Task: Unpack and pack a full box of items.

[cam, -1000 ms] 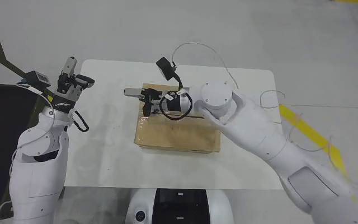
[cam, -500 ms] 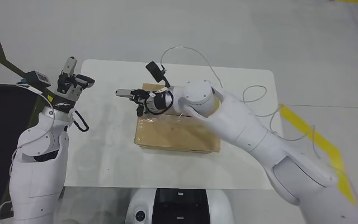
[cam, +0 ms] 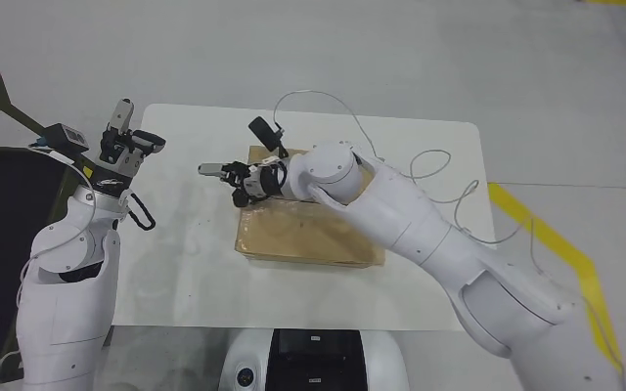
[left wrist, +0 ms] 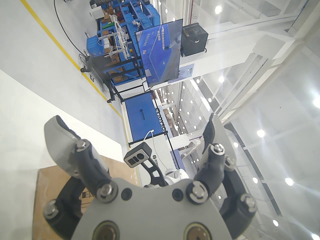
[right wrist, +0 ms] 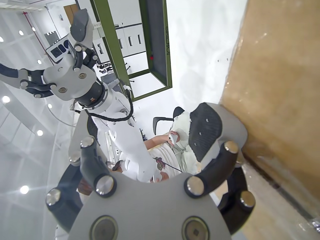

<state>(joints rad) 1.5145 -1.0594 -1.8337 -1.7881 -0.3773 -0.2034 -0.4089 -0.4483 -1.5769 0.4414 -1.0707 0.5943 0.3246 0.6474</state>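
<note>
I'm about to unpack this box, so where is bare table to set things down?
Free: the table between the box and the left arm, and the strip along its near edge. Crowded: the box's far left corner, where the right hand hangs, and the right side under that arm.

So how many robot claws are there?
2. The left gripper is open, pointing up by the table's left edge. The right gripper is open at the cardboard box's far left corner.
</note>
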